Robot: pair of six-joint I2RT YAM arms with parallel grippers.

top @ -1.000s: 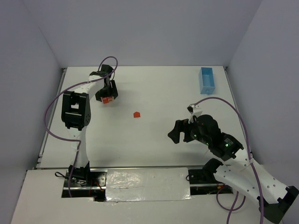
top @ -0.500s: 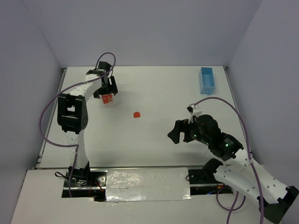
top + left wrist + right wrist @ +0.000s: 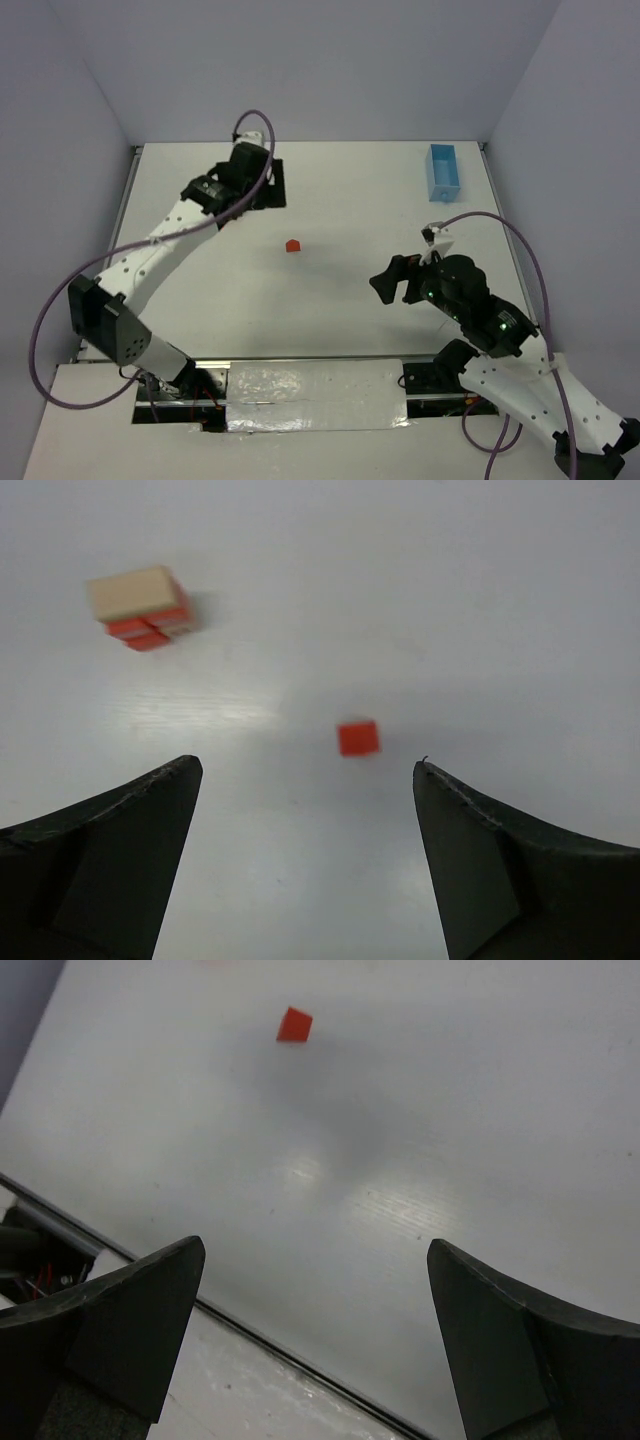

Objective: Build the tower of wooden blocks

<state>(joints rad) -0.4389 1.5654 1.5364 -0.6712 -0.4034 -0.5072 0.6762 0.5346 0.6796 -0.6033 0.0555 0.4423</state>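
Now one small stack (image 3: 143,608) of tan and red-orange blocks, a tan piece on top, stands on the table (image 3: 500,600) up-left of the one loose red cube (image 3: 358,738) in the left wrist view. Left gripper (image 3: 305,768) hovers near that cube, fingers spread and empty; right gripper (image 3: 315,1248) is likewise spread, well apart from it; one light-blue tray (image 3: 442,172) lies far right of it

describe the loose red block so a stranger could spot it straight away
Look near the middle of the white table. A single small red-orange cube sits there alone on the bare surface. Unlike the stack of tan and red blocks in the left wrist view, it touches nothing, and it lies well away from the light-blue tray at the far right.
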